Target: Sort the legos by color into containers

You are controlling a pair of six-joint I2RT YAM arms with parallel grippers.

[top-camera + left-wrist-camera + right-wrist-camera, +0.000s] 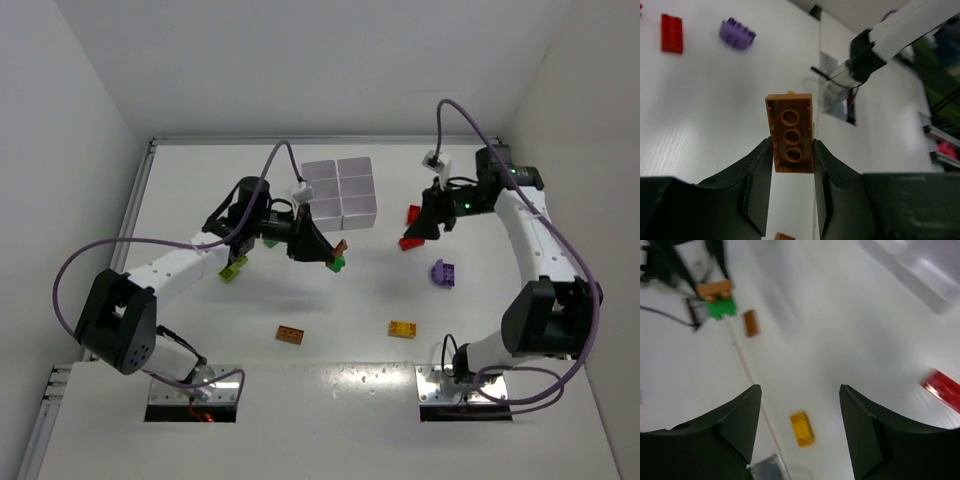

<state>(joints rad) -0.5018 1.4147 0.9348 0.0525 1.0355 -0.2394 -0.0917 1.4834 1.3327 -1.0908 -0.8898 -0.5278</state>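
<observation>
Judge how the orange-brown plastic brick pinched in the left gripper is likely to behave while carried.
Probably stiff: the orange-brown plastic brick shows straight, undeformed edges in the left gripper. Likely light: its underside is a hollow shell with open tubes. It may pivot or slip, since the fingers pinch only one end of its smooth side walls.

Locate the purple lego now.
Top view: the purple lego lies on the table's right side, between the red lego farther back and the yellow lego nearer the bases.
</observation>
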